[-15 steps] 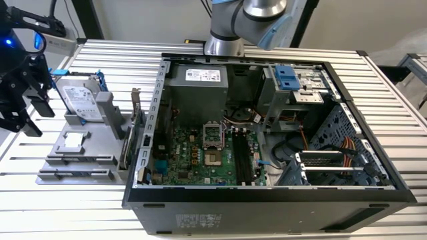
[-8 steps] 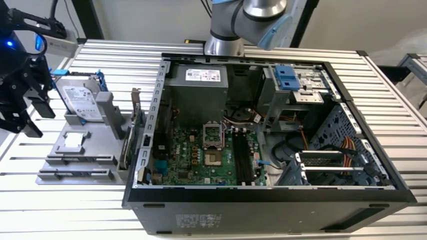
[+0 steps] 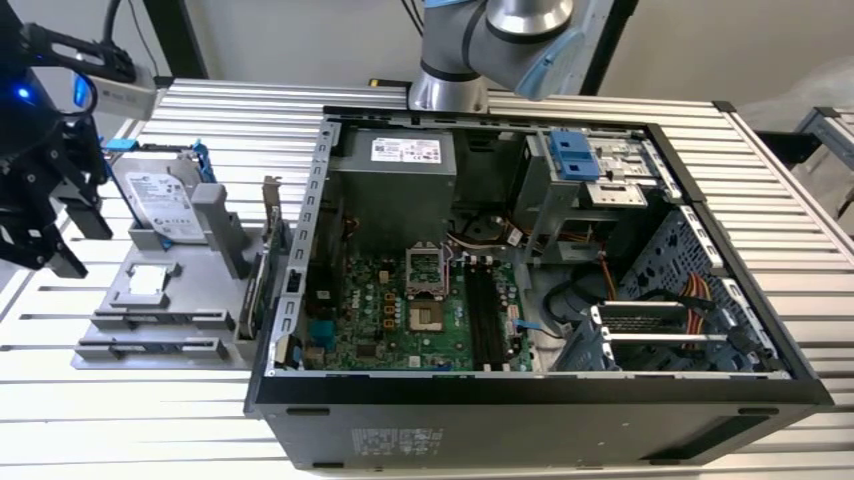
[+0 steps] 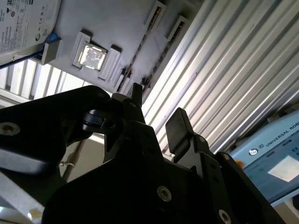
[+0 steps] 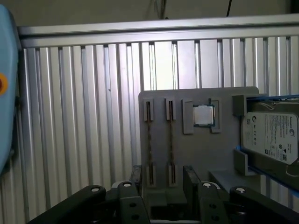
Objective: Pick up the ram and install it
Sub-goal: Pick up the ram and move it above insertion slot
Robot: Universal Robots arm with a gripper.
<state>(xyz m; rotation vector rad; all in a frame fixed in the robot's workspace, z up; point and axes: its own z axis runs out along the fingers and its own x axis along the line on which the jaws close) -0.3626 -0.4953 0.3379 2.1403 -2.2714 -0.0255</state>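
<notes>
The ribbed metal worktop (image 3: 134,430) carries an open computer case (image 3: 534,420), with the green motherboard (image 3: 400,320) laid bare inside it. Just beside the case, on the exterior view's left, a grey parts holder (image 5: 201,154) is set, and a silver hard drive (image 3: 160,200) is propped in it.

The hand (image 3: 60,235) is seen above the holder's outer edge, well apart from the case. Its fingers (image 5: 190,179) are spread wide and nothing is held between them, as can be seen in both wrist views.

The ram (image 5: 170,144) is judged to be one of two thin dark strips standing on edge in the holder's two parallel slots, beside a small square processor chip (image 5: 204,115). Which of the two strips is meant cannot be told. No contact with either has been made.

The step in hand is judged to be the approach for the pick. For it to be done well, the open fingers should be centred over a single strip, not astride both slots. The pads should be squared to the strip's flat faces. The descent should be kept straight along the slot, so that the holder's end brackets are not struck. Grip is best taken near the middle of the strip's length, so that it is lifted level.
</notes>
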